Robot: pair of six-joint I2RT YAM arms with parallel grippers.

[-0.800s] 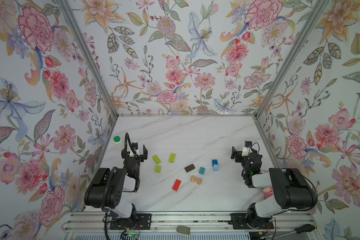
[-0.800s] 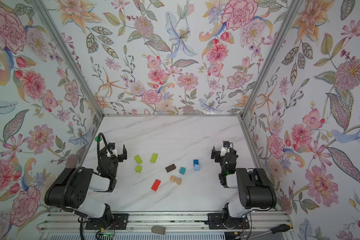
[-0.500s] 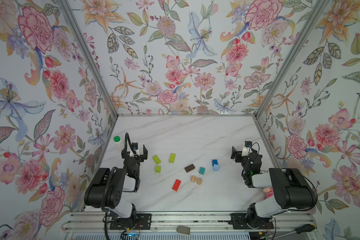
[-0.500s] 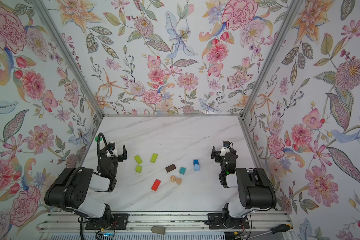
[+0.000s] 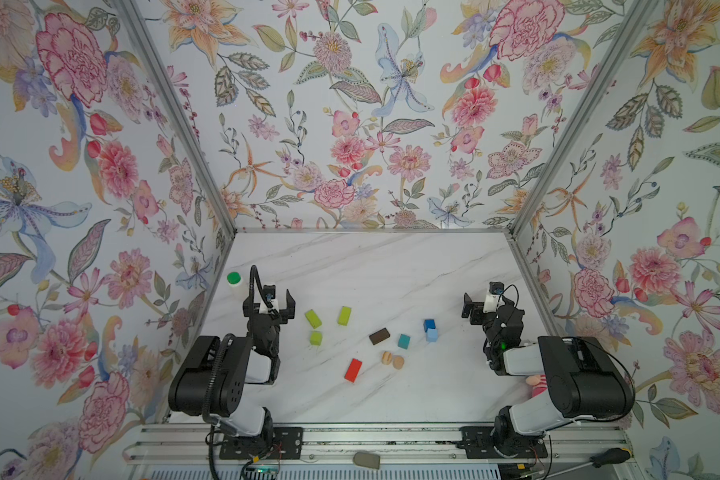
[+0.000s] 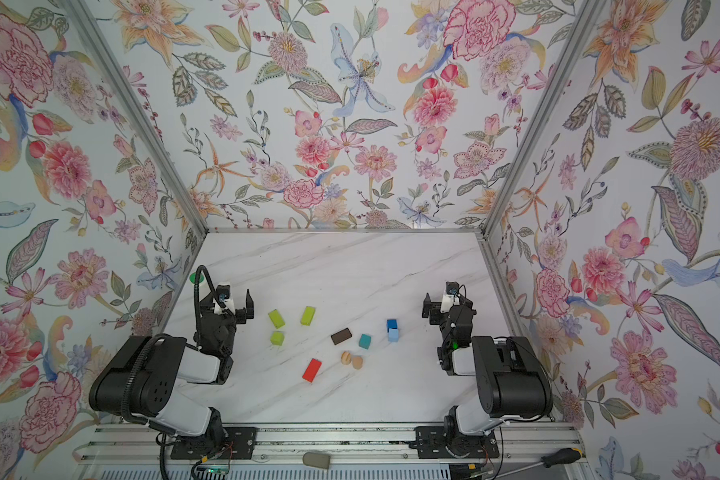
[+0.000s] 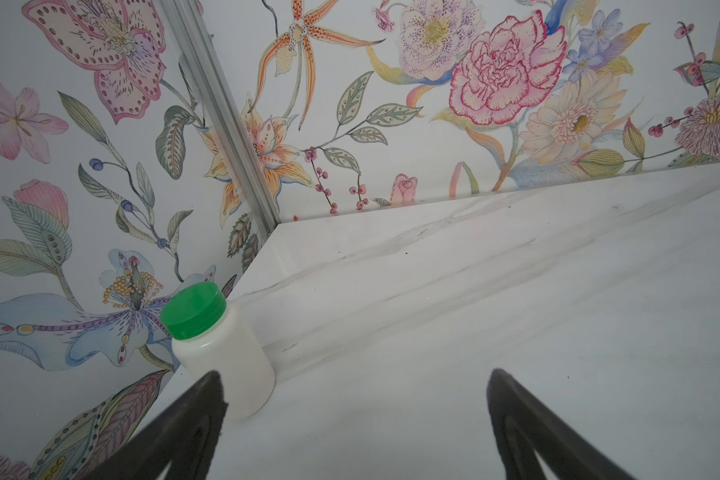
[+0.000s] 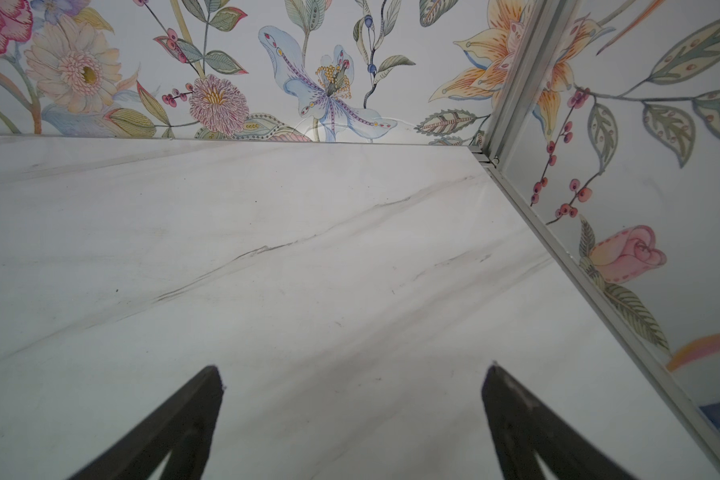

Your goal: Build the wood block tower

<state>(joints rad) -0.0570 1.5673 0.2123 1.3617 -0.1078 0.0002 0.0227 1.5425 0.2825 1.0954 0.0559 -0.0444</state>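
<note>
The wood blocks lie loose and unstacked on the marble table [image 5: 371, 266] in both top views. Three yellow-green ones [image 5: 313, 318] [image 6: 308, 315] [image 5: 316, 338] sit left of centre. A dark brown block [image 5: 379, 336], a teal block [image 5: 403, 341] and two touching blue blocks [image 5: 430, 330] lie to the right. Nearer the front are the red block [image 5: 353, 370] and two tan rounded pieces [image 5: 393, 360]. No tower stands. My left gripper [image 5: 269, 302] [image 7: 355, 374] is open and empty, left of the blocks. My right gripper [image 5: 480, 305] [image 8: 352, 368] is open and empty, right of them.
A white bottle with a green cap [image 5: 235, 284] [image 7: 221, 349] stands against the left wall, just beyond my left gripper. A pink plush doll [image 5: 536, 384] shows partly behind the right arm. Floral walls close three sides. A screwdriver [image 5: 607, 457] lies off the table at the front right.
</note>
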